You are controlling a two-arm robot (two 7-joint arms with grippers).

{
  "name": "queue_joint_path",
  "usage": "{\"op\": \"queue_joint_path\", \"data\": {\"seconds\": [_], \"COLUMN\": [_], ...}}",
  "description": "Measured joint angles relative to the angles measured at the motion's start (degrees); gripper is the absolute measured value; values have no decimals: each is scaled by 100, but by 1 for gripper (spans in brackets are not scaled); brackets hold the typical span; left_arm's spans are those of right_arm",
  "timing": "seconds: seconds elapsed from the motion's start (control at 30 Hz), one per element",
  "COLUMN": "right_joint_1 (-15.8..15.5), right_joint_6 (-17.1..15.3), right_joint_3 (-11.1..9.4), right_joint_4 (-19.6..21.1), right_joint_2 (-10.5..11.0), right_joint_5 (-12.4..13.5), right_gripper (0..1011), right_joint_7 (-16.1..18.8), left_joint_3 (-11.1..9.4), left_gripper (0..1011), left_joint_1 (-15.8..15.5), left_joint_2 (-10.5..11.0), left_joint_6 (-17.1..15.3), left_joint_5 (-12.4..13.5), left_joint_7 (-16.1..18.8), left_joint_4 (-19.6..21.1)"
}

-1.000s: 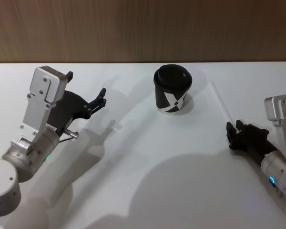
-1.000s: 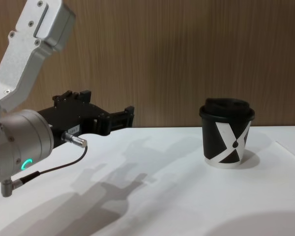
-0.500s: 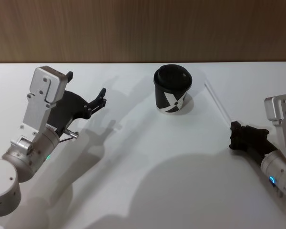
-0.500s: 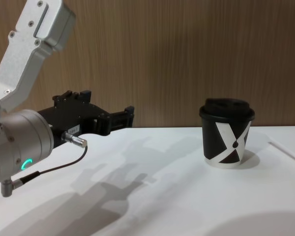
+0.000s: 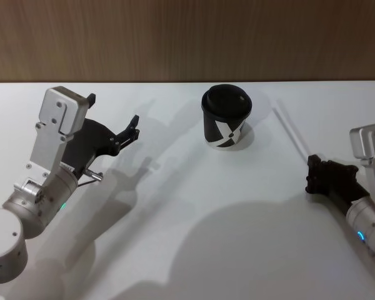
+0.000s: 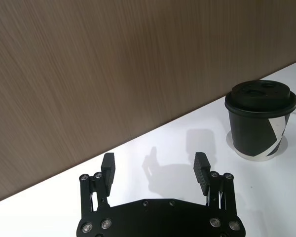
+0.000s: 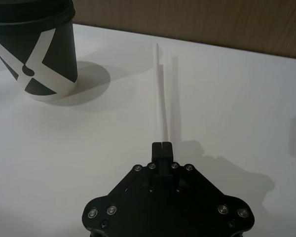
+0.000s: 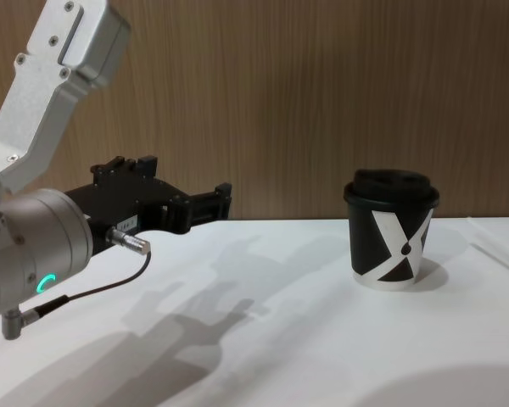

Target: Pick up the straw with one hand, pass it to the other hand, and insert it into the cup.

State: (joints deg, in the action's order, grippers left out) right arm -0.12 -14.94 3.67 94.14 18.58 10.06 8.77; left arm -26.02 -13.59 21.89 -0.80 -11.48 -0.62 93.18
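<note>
Left pincer (image 6: 155,161) agape, right pincer (image 7: 162,146) pinched tight

One cup (image 5: 226,122), one straw (image 5: 290,132), two pincers, left pincer (image 6: 155,162), right pincer (image 7: 162,146)

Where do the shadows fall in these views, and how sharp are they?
Head view: the open left hand throws a soft-edged shadow on the white table, on the side of the black paper cup with the white X pattern. Right wrist view: the thin white straw, held in the shut right hand, has a faint shadow beside it; the cup's shadow pools toward the straw.
</note>
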Motion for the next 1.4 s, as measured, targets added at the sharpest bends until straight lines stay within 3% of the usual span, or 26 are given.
{"op": "queue_joint_path", "data": {"seconds": [0.47,0.9,1.4], "right_joint_1": [-104,-209,-51], "right_joint_6": [883,1912,2591], "right_joint_3": [77,166,336], "right_joint_4": [258,572,724], "right_joint_2": [332,665,833], "right_joint_5": [-521,-1023,-1310], "right_gripper": [0,0,0], "right_joint_7": [57,223,499], "left_joint_3": [0,0,0], "left_gripper": [1003,1003,1003], "left_joint_1": [0,0,0], "left_joint_2": [0,0,0], "left_joint_6": [0,0,0], "left_joint_5": [0,0,0], "left_joint_7": [0,0,0], "left_joint_4": [0,0,0]}}
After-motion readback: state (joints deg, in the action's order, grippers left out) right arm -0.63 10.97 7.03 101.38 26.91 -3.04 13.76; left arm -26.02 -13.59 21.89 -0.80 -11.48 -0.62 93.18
